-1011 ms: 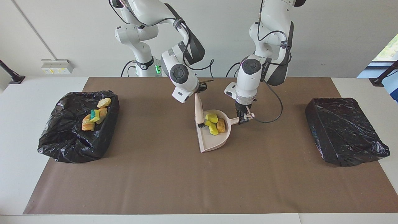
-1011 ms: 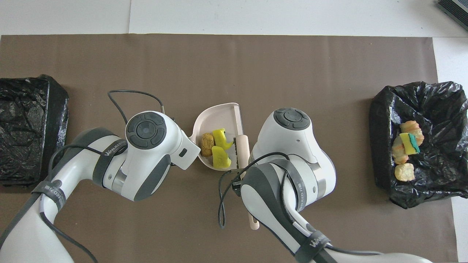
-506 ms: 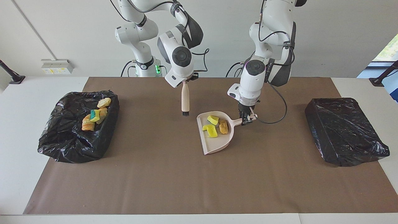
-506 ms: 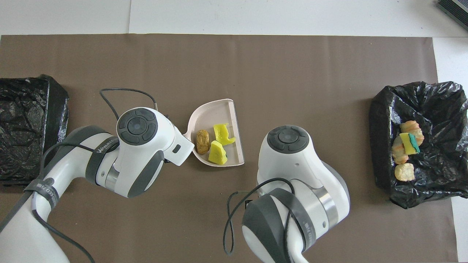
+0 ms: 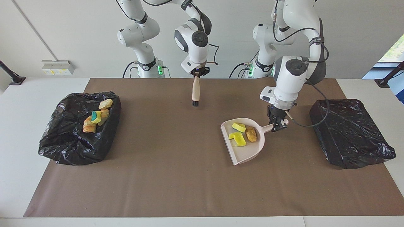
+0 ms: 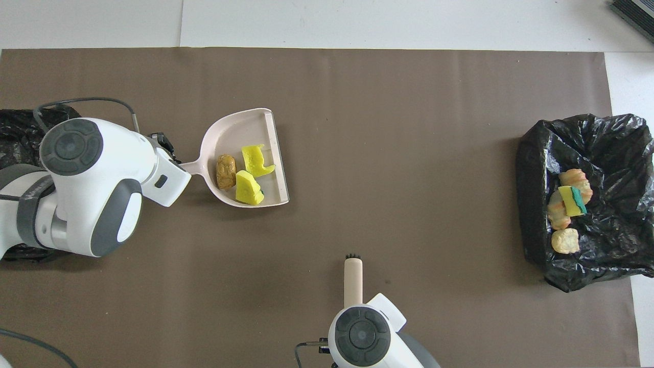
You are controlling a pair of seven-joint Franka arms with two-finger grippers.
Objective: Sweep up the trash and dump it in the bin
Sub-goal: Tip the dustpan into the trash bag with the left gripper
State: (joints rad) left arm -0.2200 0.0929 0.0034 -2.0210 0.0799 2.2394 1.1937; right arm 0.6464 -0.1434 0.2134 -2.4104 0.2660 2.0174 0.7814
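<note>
My left hand (image 5: 279, 125) is clamped on the handle of the pale pink dustpan (image 5: 244, 151), holding it over the brown mat (image 5: 176, 176) toward the left arm's end of the counter (image 5: 19, 132), just beside the closed black bag (image 5: 350, 132) there. In the pan lie two bright-yellow sponge chunks (image 5: 237, 138) and a golden-brown bread piece (image 5: 251, 134), all close together near the handle end.

My right hand (image 5: 197, 73) grips the handle of the wooden brush (image 5: 196, 91), which is held nearly level, bristles pointing away from the robots, over the mat near the counter edge by the robots, about midway along it.

At the right arm's end sits the open bin (image 5: 63, 148) lined with a black bag; more bread pieces and a yellow-and-green sponge (image 5: 97, 116) already lie inside it.
</note>
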